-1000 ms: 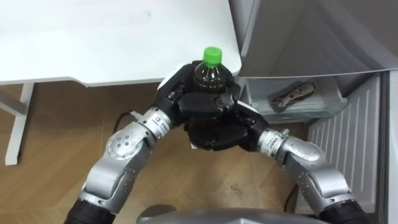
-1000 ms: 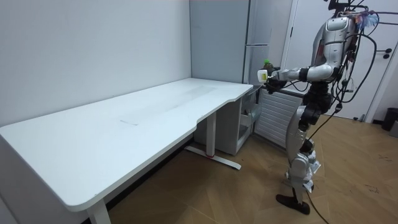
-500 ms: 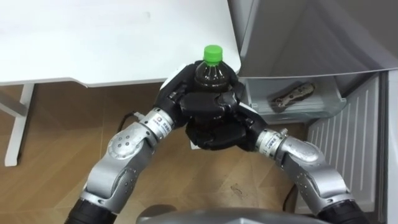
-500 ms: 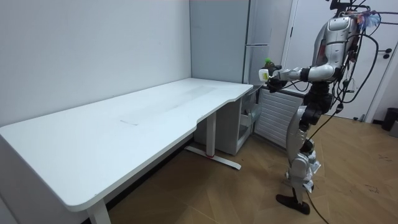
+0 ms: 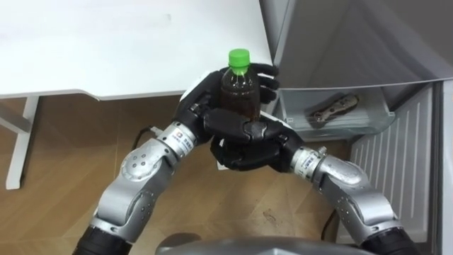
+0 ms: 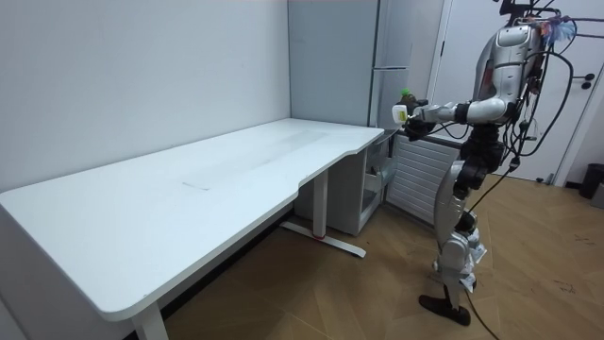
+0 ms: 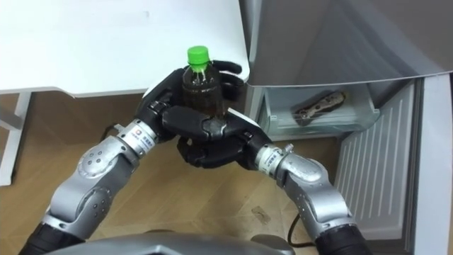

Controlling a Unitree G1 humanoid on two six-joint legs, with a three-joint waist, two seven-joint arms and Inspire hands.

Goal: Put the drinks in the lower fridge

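Mid-carry, we hold the bottle (image 5: 238, 91) at frame centre, left hand (image 5: 200, 100) and right hand (image 5: 244, 145) both curled round it; next we judge the left hand must let go and leave it to the right hand.

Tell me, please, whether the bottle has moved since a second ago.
Yes: the bottle has risen slightly, its green cap now higher against the table's edge.

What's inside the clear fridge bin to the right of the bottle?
One dark, elongated packet lies in the clear bin; what it is cannot be told. The bin's back is covered by the grey fridge panel above it.
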